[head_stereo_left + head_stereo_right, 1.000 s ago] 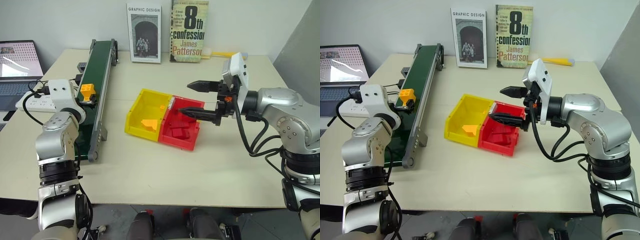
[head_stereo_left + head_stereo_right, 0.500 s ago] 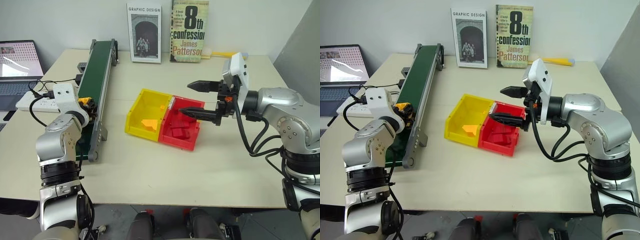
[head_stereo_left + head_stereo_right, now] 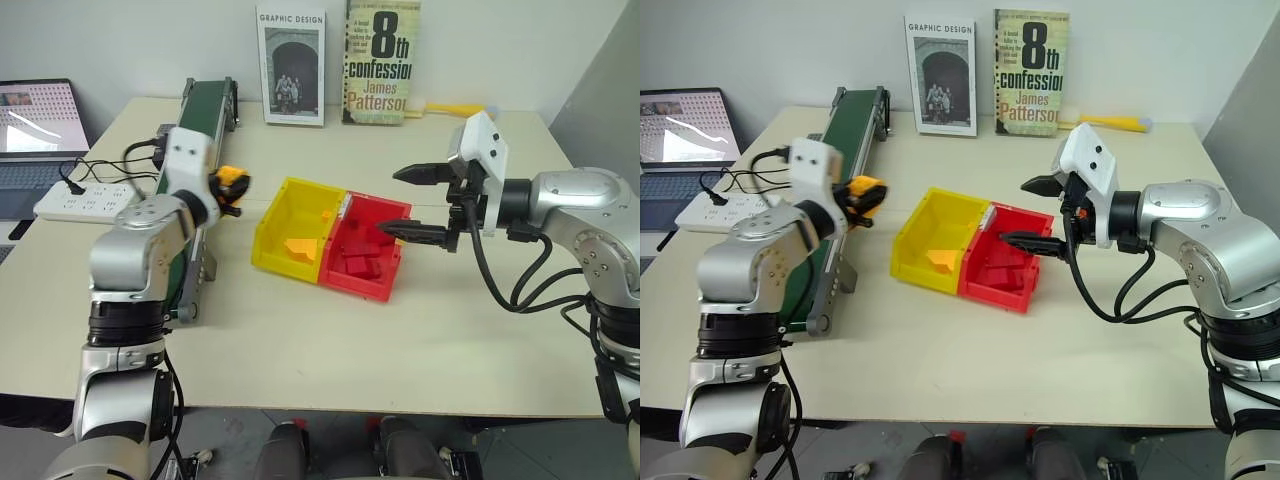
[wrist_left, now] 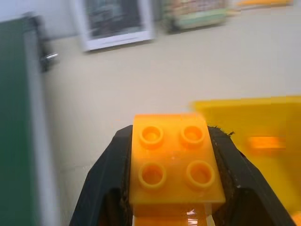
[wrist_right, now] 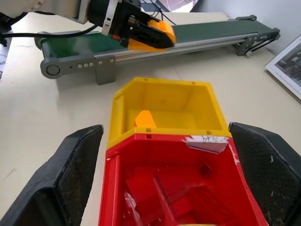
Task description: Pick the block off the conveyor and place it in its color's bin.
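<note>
The left gripper [image 4: 171, 188] is clamped on the yellow-orange block [image 4: 175, 165], which sits squarely between the two black fingers [image 4: 106, 181], studs facing up, each side wall pressed against a pad. Its front edge juts a little past the fingertips, so an opening of the jaws should let it fall freely. The block is held in the air off the dark green conveyor [image 3: 196, 130], between the belt's rail and the yellow bin [image 3: 295, 230]; that carrying height looks chosen to clear the bin's near wall. Ahead of the fingers and slightly off to one side lies the bin's open top, with another yellow-orange piece [image 5: 145, 119] already on its floor.

The right gripper [image 3: 418, 203] hovers with its fingers spread wide apart and nothing between them, over the joined red bin [image 5: 178, 188], apparently parked out of the way. The red blocks [image 3: 357, 265] lie below those fingers, untouched.
</note>
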Motion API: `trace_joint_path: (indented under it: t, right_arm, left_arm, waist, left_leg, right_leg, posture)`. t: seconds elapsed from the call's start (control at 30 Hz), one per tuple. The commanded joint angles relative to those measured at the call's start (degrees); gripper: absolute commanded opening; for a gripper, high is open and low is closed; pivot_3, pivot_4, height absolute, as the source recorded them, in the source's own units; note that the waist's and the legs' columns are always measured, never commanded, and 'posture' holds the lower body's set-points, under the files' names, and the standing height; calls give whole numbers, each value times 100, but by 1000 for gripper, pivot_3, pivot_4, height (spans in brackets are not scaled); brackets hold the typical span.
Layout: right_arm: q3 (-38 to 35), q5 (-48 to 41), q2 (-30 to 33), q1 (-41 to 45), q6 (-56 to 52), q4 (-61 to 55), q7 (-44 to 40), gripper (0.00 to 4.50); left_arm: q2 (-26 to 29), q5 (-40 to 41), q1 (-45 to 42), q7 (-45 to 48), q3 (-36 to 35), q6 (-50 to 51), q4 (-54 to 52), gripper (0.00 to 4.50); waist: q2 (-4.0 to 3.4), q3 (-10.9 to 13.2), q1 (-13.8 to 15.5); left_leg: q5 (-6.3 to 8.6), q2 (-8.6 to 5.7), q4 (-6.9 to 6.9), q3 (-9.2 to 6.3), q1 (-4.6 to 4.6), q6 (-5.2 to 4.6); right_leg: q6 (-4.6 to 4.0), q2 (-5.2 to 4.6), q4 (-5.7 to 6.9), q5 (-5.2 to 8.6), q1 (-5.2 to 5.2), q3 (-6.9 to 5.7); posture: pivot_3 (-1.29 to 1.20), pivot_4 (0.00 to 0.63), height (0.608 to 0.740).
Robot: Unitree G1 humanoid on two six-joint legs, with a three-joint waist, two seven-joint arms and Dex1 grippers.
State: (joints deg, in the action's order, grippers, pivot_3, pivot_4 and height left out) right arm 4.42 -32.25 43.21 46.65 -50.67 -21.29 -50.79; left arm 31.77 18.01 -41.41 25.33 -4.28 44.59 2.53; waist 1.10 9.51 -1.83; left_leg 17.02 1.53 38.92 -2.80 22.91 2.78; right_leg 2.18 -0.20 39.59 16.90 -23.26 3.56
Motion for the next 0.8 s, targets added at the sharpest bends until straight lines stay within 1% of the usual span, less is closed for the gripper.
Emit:
trace_joint_path:
  t: [0.03,0.13,0.2,0.23,0.33,0.5,0.57,0.6,0.73,0.8]
  right_arm:
    - [-180,-122,143,121,-210,-487,130,4500]
    - [-287,-211,166,74,-377,-660,282,4500]
    - [-371,-252,185,28,-486,-751,372,4500]
    - [-405,-269,194,2,-528,-786,408,4500]
    - [-481,-326,240,-81,-619,-875,495,4500]
    - [-558,-373,312,-170,-659,-897,561,4500]
    - [-563,-364,367,-230,-611,-855,510,4500]
    - [-561,-363,391,-253,-590,-841,488,4500]
    - [-455,-104,625,-515,-195,-513,225,4500]
    - [-388,23,691,-622,13,-330,144,4500]
  left_arm:
    - [-259,-233,-198,353,655,-270,102,1545]
    - [-432,-516,-312,328,892,-556,561,1545]
    - [-546,-484,-380,472,938,-673,789,2246]
    - [-589,-469,-409,545,950,-719,861,2409]
    - [-623,-517,-490,689,984,-807,1044,3147]
    - [-374,-563,-588,1073,953,-820,1097,4093]
    - [-129,-627,-597,1261,927,-851,1064,4471]
    - [-47,-639,-595,1334,917,-858,1045,4490]
    - [1114,-500,-348,2541,915,-881,455,4490]
    - [1607,-382,-249,2978,759,-935,348,4490]
  waist:
    - [-1,1,0]
    - [-1,1,-3]
    - [-1,1,-1]
    - [-1,1,-2]
    - [-1,1,10]
    - [-1,1,13]
    - [-1,1,2]
    - [-2,1,0]
    - [0,3,-12]
    - [-4,6,-17]
  left_leg:
    - [1,0,0,0,0,-2]
    - [5,-1,1,-1,-1,-10]
    - [6,0,2,-1,-1,-11]
    - [6,0,2,-2,-1,-11]
    - [6,0,1,-2,2,-11]
    - [6,-2,2,-2,3,-11]
    - [6,-1,1,0,1,-11]
    - [6,0,1,-1,1,-11]
    - [6,3,0,0,2,-11]
    - [6,3,-5,3,0,-11]
  right_leg:
    - [0,2,2,0,0,1]
    - [0,3,4,0,0,1]
    - [0,5,4,0,-1,1]
    - [0,5,5,0,-1,0]
    - [0,4,0,0,-2,-1]
    - [0,3,0,0,-2,-1]
    - [0,4,1,0,-2,0]
    - [0,6,0,0,-2,0]
    - [0,10,1,0,-5,0]
    - [0,12,-4,0,-5,3]
  posture:
    - [0,150,740]
    - [0,150,740]
    - [0,150,740]
    - [0,150,740]
    - [0,150,740]
    - [0,150,740]
    - [0,150,740]
    - [0,150,740]
    - [0,150,740]
    - [0,150,740]
